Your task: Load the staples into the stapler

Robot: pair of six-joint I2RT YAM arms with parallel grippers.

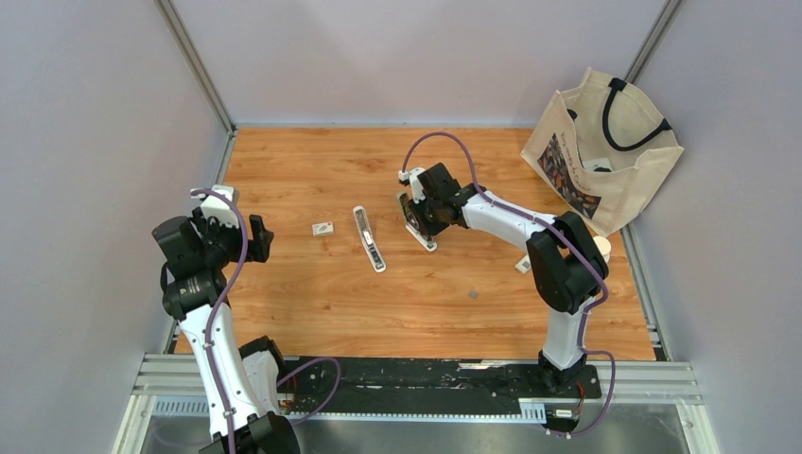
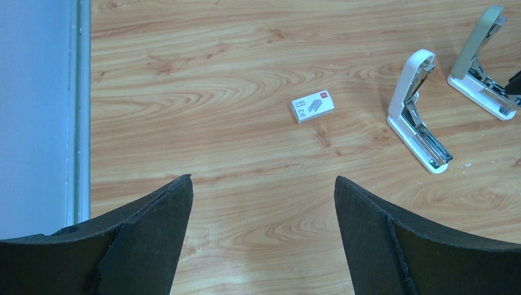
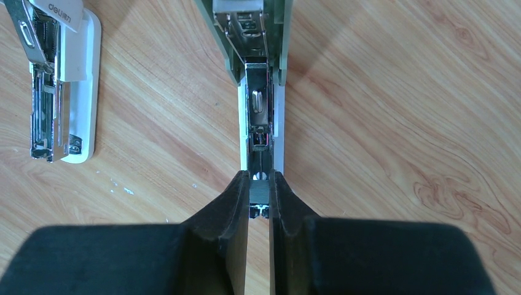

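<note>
At far left, the left gripper [image 2: 261, 179] hangs over the wooden table [image 1: 312, 312] with its fingers spread wide and holding nothing, likely parked aside so it does not crowd the work. To its right a small white box [image 2: 313, 106] lies flat on the wood, probably the staple packet. Next is a white stapler [image 2: 418, 110], hinged open with its top swung up, lying apart from the box. Just right of it is a green stapler [image 3: 258, 92], also opened so its long metal channel faces upward to take a refill. The right gripper [image 3: 259, 179] hovers directly above the near end of that channel. Its fingers are pressed almost together, pinching the staples [image 3: 258, 196], a tiny dark-grey strip lined up lengthwise with the channel. Whether the strip touches the channel cannot be told. This looks like the insertion step, and a slight tilt could jam the strip on the channel walls. At far right a cloth bag [image 1: 601, 151] leans against the wall.
</note>
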